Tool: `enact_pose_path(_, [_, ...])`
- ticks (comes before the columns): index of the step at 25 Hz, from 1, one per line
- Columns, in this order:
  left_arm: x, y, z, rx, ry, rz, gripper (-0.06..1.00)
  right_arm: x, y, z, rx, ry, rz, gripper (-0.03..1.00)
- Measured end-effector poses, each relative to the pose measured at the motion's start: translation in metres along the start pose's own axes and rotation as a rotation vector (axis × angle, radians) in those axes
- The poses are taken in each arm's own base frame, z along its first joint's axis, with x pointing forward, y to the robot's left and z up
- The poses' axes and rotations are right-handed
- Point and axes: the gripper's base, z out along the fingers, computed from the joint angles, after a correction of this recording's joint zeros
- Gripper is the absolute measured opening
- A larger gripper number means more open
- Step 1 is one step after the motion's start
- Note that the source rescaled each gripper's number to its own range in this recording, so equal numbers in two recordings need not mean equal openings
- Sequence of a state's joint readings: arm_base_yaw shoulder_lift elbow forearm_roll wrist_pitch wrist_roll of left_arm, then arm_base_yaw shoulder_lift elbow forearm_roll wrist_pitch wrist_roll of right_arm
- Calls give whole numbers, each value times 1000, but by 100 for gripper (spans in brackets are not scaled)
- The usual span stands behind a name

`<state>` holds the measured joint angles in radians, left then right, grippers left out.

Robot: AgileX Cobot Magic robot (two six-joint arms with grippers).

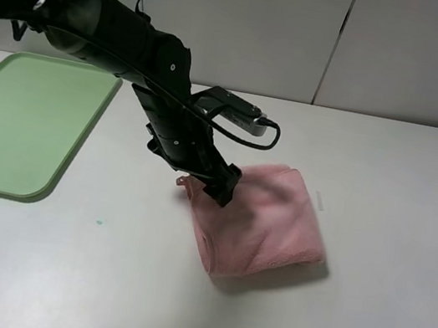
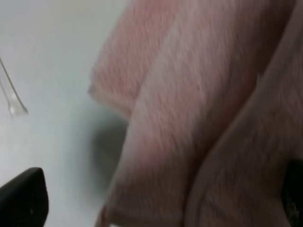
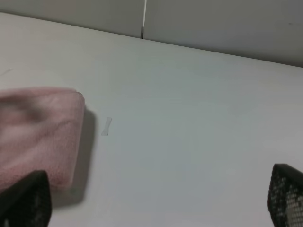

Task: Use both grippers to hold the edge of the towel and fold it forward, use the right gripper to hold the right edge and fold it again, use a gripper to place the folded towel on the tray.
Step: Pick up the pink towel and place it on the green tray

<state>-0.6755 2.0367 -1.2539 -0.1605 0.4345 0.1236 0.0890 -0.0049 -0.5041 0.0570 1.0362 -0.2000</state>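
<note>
White table (image 1: 360,325) carried the folded towel (image 1: 264,223) near centre, the tray (image 1: 22,125) well off at nine o'clock. Left end effector (image 1: 219,188) hung spread at the towel's ten o'clock corner; the right end effector (image 3: 156,198) stood spread too. Biting every layer looked wise.

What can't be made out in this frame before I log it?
- Towel: left edge hidden by the left gripper in the exterior high view; blurred close-up in the left wrist view.
- Right gripper: outside the exterior high view; only cut-off fingertips in its wrist view.
- Tray: left side cut off.
</note>
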Motion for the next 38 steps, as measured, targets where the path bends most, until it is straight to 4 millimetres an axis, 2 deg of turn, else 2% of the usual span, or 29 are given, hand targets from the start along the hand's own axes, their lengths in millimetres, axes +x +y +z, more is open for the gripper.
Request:
enact_pose_path(7, [-7,-1,17,0,12,28,99,0,0,0,-3,-1,2,100])
enact_pose_path(16, [-15,-14,40,10,25,83,99,0,0,0,-3,-1,2,100])
enact_pose_path(24, [-16,-19,44,13,15,95,96,0,0,0,-3,-1,2,100])
enact_pose_path(27, [-16,-20,44,14,15,98,91,0,0,0,-3,-1,2,100])
enact_pose_path(33, [-17,-21,44,16,12,98,75,0,0,0,-3,-1,2,100])
enact_pose_path(38, [-17,-24,44,19,3,99,51,0,0,0,-3,-1,2,100])
